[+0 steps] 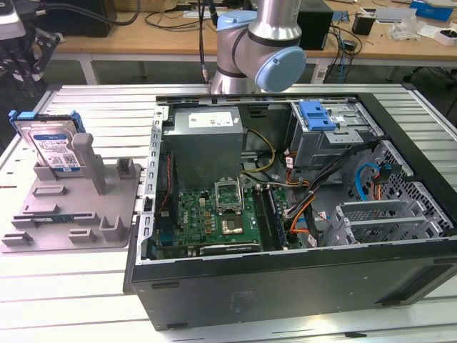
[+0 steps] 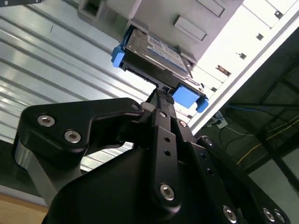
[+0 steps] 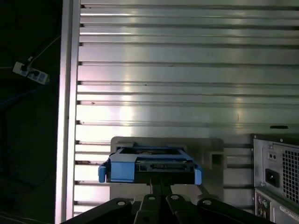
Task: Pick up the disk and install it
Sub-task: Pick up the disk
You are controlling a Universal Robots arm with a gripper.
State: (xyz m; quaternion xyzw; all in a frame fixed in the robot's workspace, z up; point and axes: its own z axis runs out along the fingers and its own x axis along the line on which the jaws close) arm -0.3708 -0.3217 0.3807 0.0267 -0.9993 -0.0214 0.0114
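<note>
The disk [image 1: 51,146] is a silver drive with a white-and-blue label and blue rails. It stands tilted on edge in the grey holder [image 1: 78,214] at the exterior view's left. Both wrist views show the disk [image 2: 159,51] [image 3: 149,165] just beyond my black fingertips, with its connector edge facing me. My gripper [image 2: 161,95] [image 3: 160,185] is lined up with the middle of that edge. Its fingers are pressed together with nothing between them. I cannot tell whether the tips touch the disk.
An open computer case [image 1: 285,286] lies on the slatted metal table [image 1: 93,100], with the motherboard, power supply and cables exposed. A drive bay with a blue bracket [image 1: 318,114] sits at its far right. The arm [image 1: 250,43] rises behind the case.
</note>
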